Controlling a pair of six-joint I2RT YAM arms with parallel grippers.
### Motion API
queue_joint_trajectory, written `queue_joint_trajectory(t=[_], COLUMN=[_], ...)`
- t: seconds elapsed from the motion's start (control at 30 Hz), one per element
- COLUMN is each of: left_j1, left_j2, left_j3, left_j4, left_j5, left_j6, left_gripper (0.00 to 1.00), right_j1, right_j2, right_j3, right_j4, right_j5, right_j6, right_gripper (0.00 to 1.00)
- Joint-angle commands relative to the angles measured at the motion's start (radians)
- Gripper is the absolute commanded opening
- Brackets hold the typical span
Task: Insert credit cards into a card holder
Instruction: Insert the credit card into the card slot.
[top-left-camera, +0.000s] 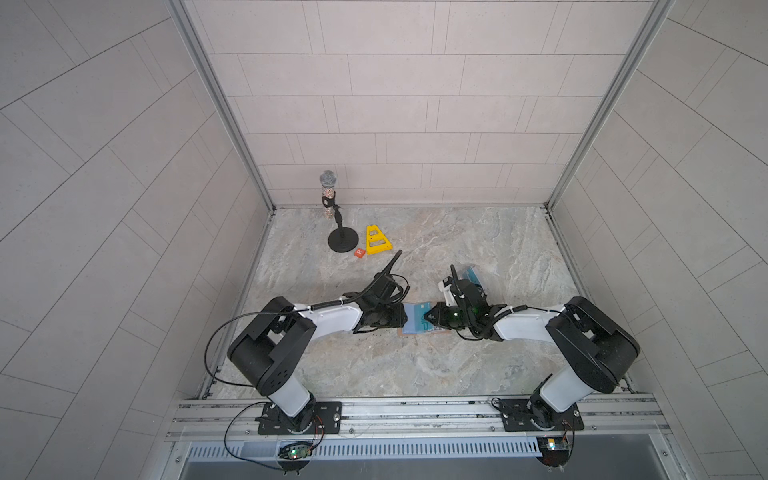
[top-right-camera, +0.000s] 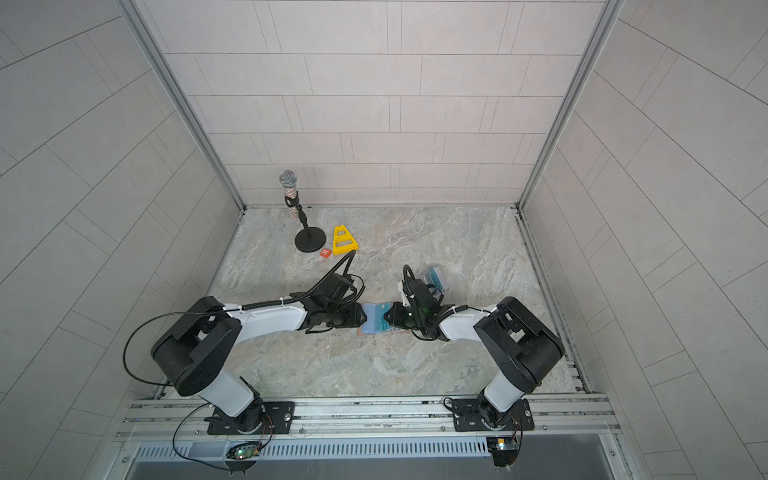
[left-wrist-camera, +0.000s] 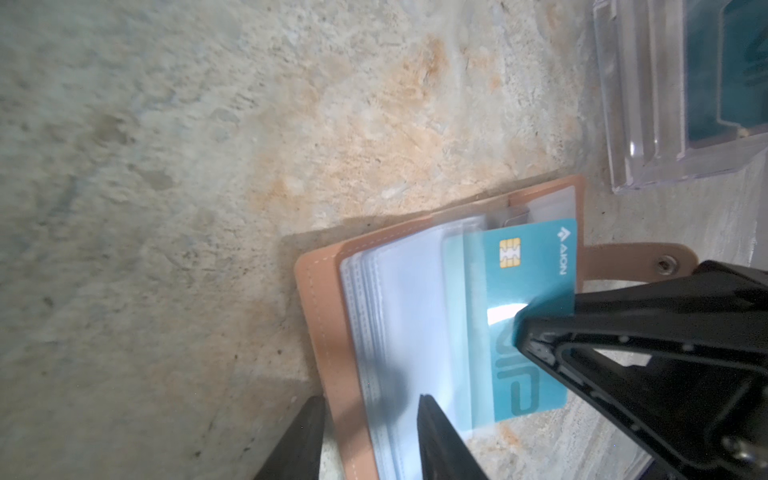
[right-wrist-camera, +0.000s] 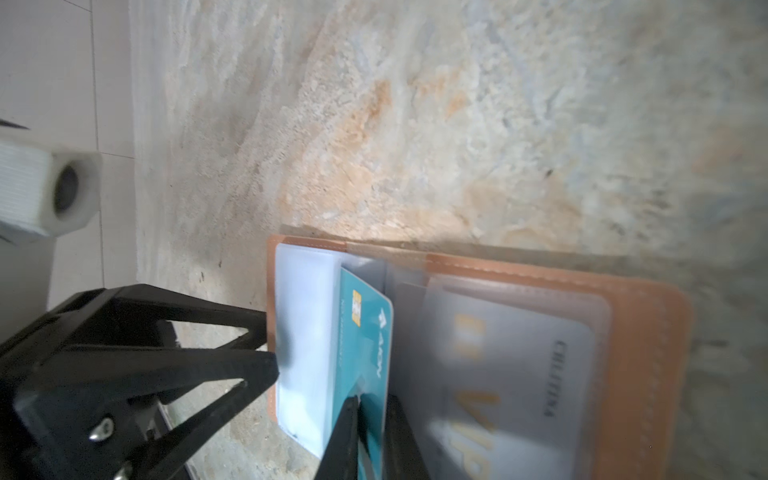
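The teal card (left-wrist-camera: 528, 266) sits part way into a clear sleeve (left-wrist-camera: 407, 299) of the card holder (left-wrist-camera: 320, 332). The holder lies open and flat on the table (left-wrist-camera: 166, 166) between my two arms, and the card's chip and lettering stick out bare.

I reckon the card is thin, stiff and slick. It wants a pinch on its exposed edge and a push straight along the pocket, or it will skate or bow. The right gripper (right-wrist-camera: 372, 399) has its jaws close on either side of that edge, but I cannot tell whether they pinch it.

The sleeves look limp, and the holder looks light enough to slide. The left gripper (left-wrist-camera: 370, 397) has its jaws part open and clamps nothing. One finger rests on the sleeve stack and the other is just off the cover's edge.

A pale card (right-wrist-camera: 519, 374) already fills the opposite pocket. A clear stand (left-wrist-camera: 648, 124) is near, with something teal inside.
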Motion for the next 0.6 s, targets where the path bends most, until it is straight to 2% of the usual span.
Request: queue_joint_trajectory(t=[0.0, 0.1, 0.3, 0.57], left_j1=[0.004, 0.004, 0.004, 0.004], left_j2=[0.033, 0.036, 0.037, 0.040], left_j3=[-0.002, -0.001, -0.002, -0.001], left_j4=[-0.080, -0.081, -0.081, -0.080], left_j5=[-0.032, -0.032, -0.034, -0.036], left_j6=[0.016, 0.016, 0.016, 0.017], left_gripper=[0.44, 0.44, 0.44, 0.44], right_j1=[0.012, 0.015, 0.019, 0.026], right_j2=[-0.003, -0.008, -0.005, 0.033], right_j3=[0.005, 0.013, 0.022, 0.031], right_j4=[-0.136, -0.151, -0.156, -0.161], right_j5=[0.047, 0.051, 0.044, 0.010], right_j6=[-0.028, -0.037, -0.047, -0.060], right_gripper=[0.17, 0.20, 0.06, 0.05])
